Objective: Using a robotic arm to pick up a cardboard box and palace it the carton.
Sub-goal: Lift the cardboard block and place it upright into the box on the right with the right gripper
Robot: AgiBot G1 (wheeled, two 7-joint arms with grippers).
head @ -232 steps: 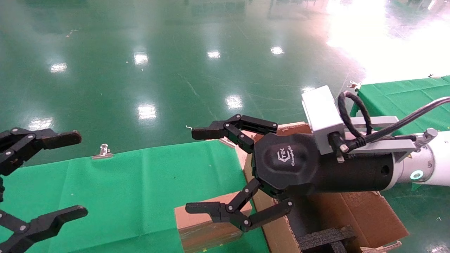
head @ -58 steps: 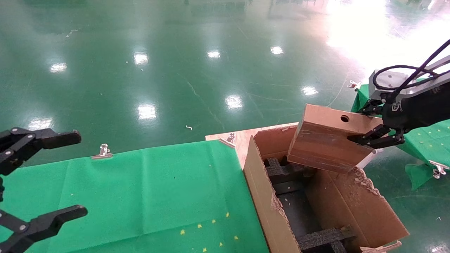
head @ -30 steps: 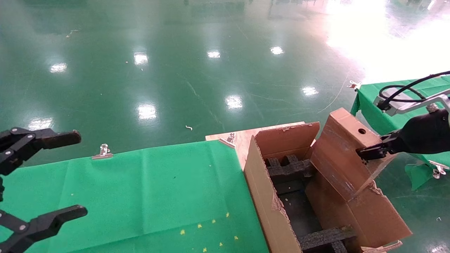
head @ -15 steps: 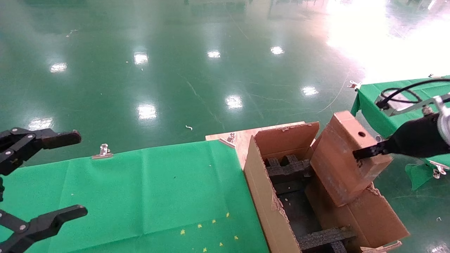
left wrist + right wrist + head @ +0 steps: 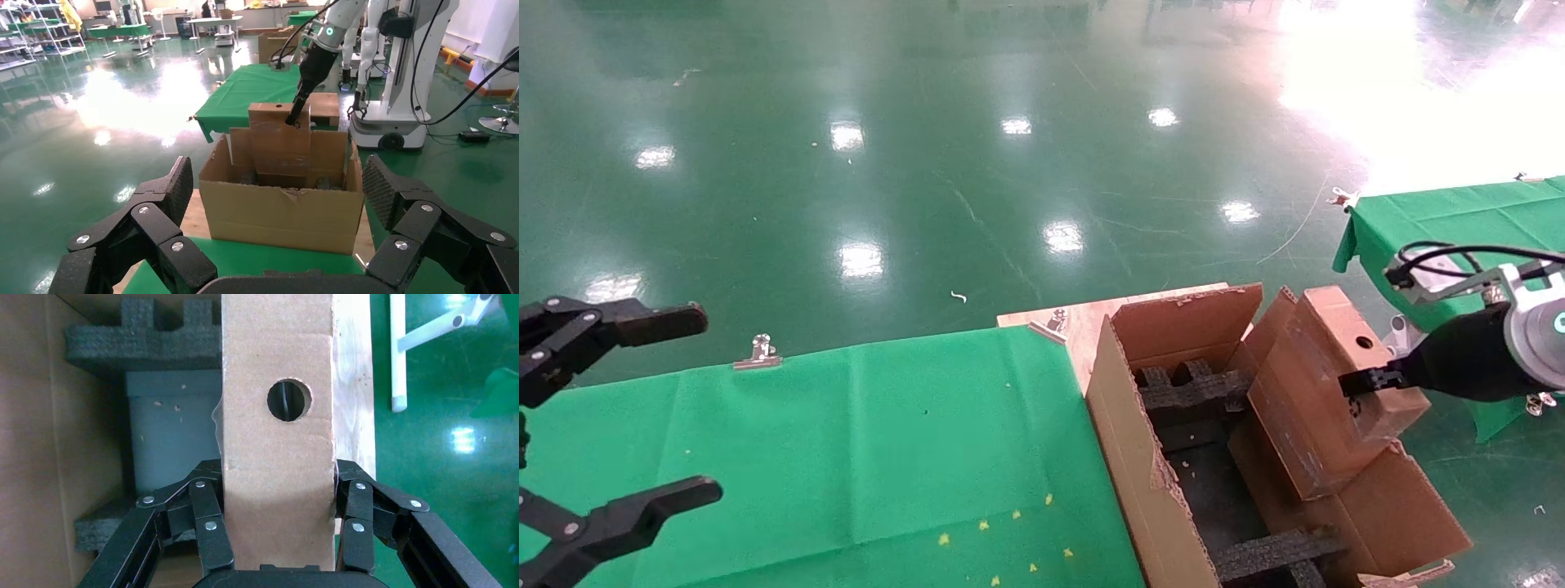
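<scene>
1. The right gripper (image 5: 278, 527) has its fingers (image 5: 208, 520) closed on the two wide sides of the cardboard box (image 5: 1324, 392).
2. The cardboard box is tilted, its lower part inside the carton (image 5: 1132, 457) at the right wall, above the black foam dividers (image 5: 1189, 388).
3. The left gripper (image 5: 601, 416) is over the green bench (image 5: 846, 441), fingers open and empty.

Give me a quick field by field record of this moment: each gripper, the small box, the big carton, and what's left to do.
right gripper: shut on the cardboard box, at the carton's far-right side
left gripper: open, parked over the green cloth
cardboard box: tilted, round hole up, lower end inside the carton, upper part above the rim
carton: open, black foam dividers inside
remaining: lower the box and release
</scene>
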